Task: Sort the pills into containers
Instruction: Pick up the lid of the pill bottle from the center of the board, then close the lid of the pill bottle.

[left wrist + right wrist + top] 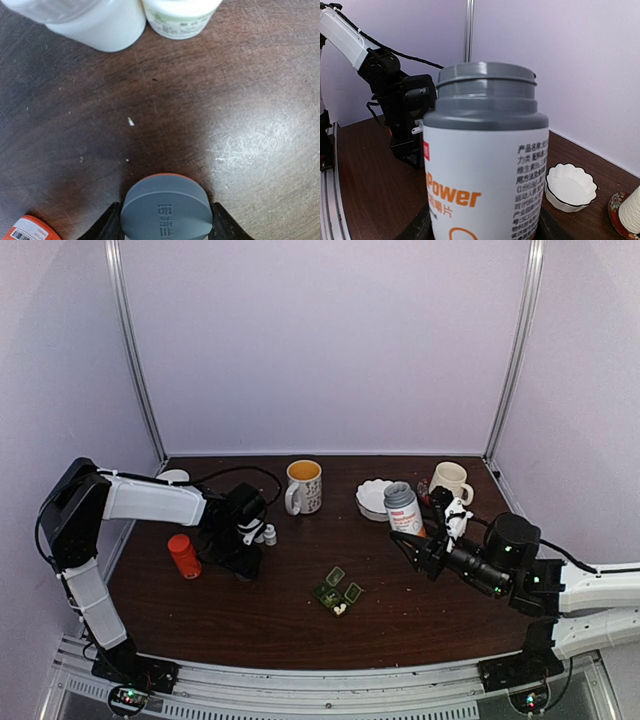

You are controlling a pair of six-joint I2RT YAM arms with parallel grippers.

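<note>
The dark-green pill box (pixel 335 590) lies open at the table's middle front, with white pills (pixel 340 609) at its near end. My left gripper (pixel 243 558) points down at the table left of it. In the left wrist view it (pixel 166 220) is shut on a round grey cap with an orange rim (pixel 166 207). My right gripper (pixel 412 540) is shut on an upright white bottle with an open grey neck (pixel 403 508), right of the box. That bottle (pixel 487 165) fills the right wrist view, with the gripper (pixel 482 232) low on its sides.
An orange bottle (pixel 184 556) stands left of my left gripper and shows in the left wrist view (pixel 27 229). Two small white bottles (pixel 268 534) stand just beyond it. A mug (pixel 304 486), a white scalloped bowl (pixel 374 498) and a white mug (pixel 451 480) stand at the back.
</note>
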